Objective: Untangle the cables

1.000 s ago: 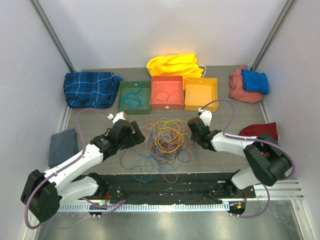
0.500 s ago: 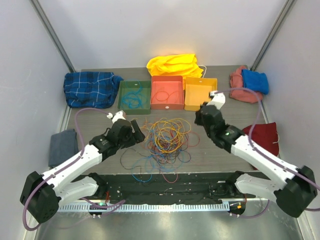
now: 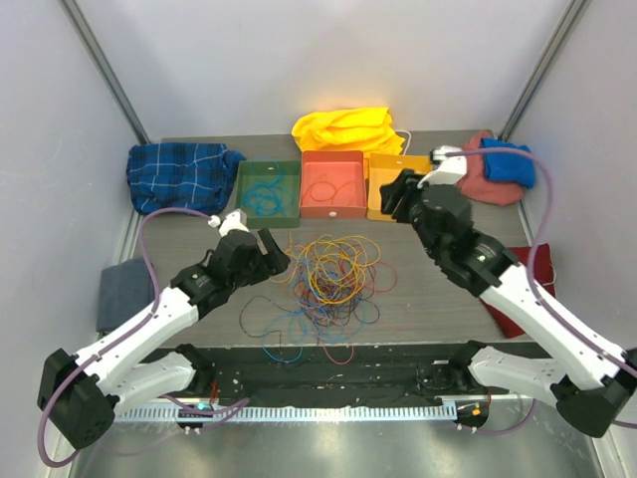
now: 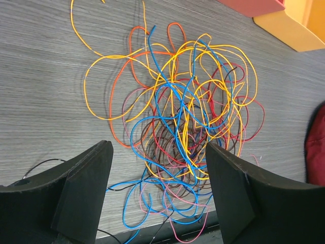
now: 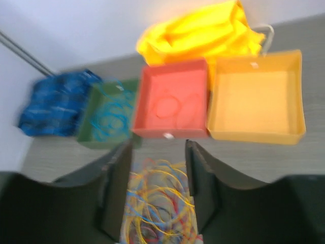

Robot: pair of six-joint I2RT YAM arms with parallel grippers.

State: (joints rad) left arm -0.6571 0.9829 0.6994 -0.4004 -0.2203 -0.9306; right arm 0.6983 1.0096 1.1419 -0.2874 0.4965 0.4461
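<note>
Where the cables (image 3: 333, 271) lie: one tangled heap on the table (image 3: 179, 244), between both arms, short of the trays.
Left gripper (image 3: 275, 257): fingers spread, empty, just left of heap.
Right gripper (image 3: 391, 194): fingers parted, empty, aloft near yellow tray (image 3: 423, 161).
Green tray (image 3: 240, 189), red tray (image 3: 331, 155): loose strands inside each.

Cables (image 3: 333, 274): orange, yellow, blue, red and purple, all mixed mid-frame!
Green tray (image 3: 267, 220): dark green, with a blue wire (image 3: 267, 194) inside.
Red tray (image 3: 332, 210): coral red, holding a red loop (image 3: 338, 189).
Yellow tray (image 5: 254, 134): plain yellow-orange.
Plaid cloth (image 3: 179, 174), upper left: blue checks, light lines.
Top cloth (image 3: 348, 127): bright yellow.
Towel (image 3: 508, 161), upper right: solid blue.
Side cloth (image 3: 124, 291), left edge: grey.
Table (image 3: 418, 299): grey-brown wood grain.
</note>
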